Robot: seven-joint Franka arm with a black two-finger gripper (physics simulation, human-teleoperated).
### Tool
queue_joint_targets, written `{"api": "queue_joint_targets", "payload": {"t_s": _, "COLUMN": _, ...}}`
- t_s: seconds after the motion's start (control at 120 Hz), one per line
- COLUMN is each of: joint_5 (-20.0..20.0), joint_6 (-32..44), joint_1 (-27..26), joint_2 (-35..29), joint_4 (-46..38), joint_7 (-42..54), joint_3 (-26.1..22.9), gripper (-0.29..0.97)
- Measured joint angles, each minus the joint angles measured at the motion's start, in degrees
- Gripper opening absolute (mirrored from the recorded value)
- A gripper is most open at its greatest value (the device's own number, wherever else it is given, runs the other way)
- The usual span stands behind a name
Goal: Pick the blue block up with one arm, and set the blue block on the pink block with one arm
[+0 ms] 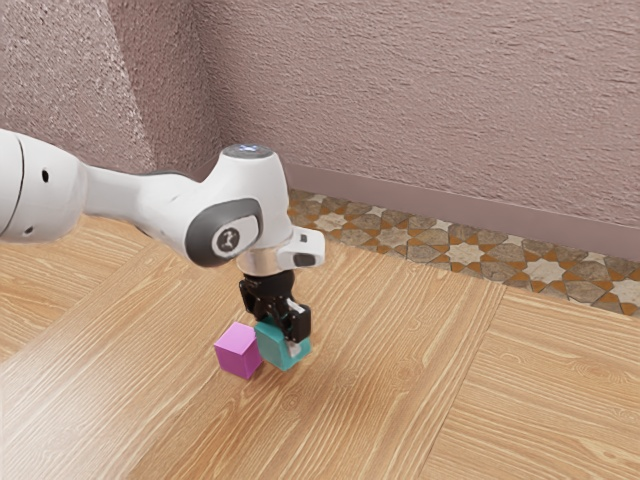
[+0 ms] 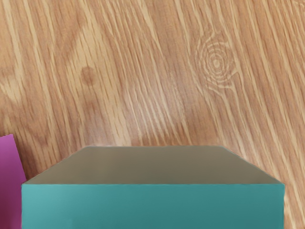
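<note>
A rough, pinkish wall (image 1: 450, 90) runs along the back of the scene, with a strip of patterned tiles (image 1: 470, 250) at its foot. In front of it lies the wooden surface (image 1: 430, 400), pale planks with a strong grain, and the wrist view shows a round knot (image 2: 217, 64) in that grain.

The white arm (image 1: 130, 200) comes in from the exterior view's left and bends down at its last joint, so the hand points straight at the surface. Below it the black gripper (image 1: 285, 335) is closed around the blue block (image 1: 280, 350), with a finger on each of two opposite sides and the fingers spread about as far as the block is wide.

The blue block, which is closer to teal in colour, sits level and square in the grip. Whether the block touches the wood or hangs just above it cannot be told. In the wrist view the same block (image 2: 152, 200) sits right under the hand, showing its top face and one side.

The pink block (image 1: 238, 350) rests flat on the surface just beside the blue one, on the side toward the exterior view's left. The two are very close or touching. A sliver of the pink block (image 2: 9, 181) shows next to the blue one in the wrist view. Both blocks are well away from the surface's far edge by the tiles.
</note>
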Motion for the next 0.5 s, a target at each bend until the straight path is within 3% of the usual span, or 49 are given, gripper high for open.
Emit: {"api": "queue_joint_targets", "payload": {"t_s": 0.5, "joint_5": 0.0, "joint_6": -2.9, "joint_1": 7.1, "joint_2": -0.3, "joint_4": 0.4, "joint_7": 12.9, "joint_3": 0.1, "gripper": 0.4}}
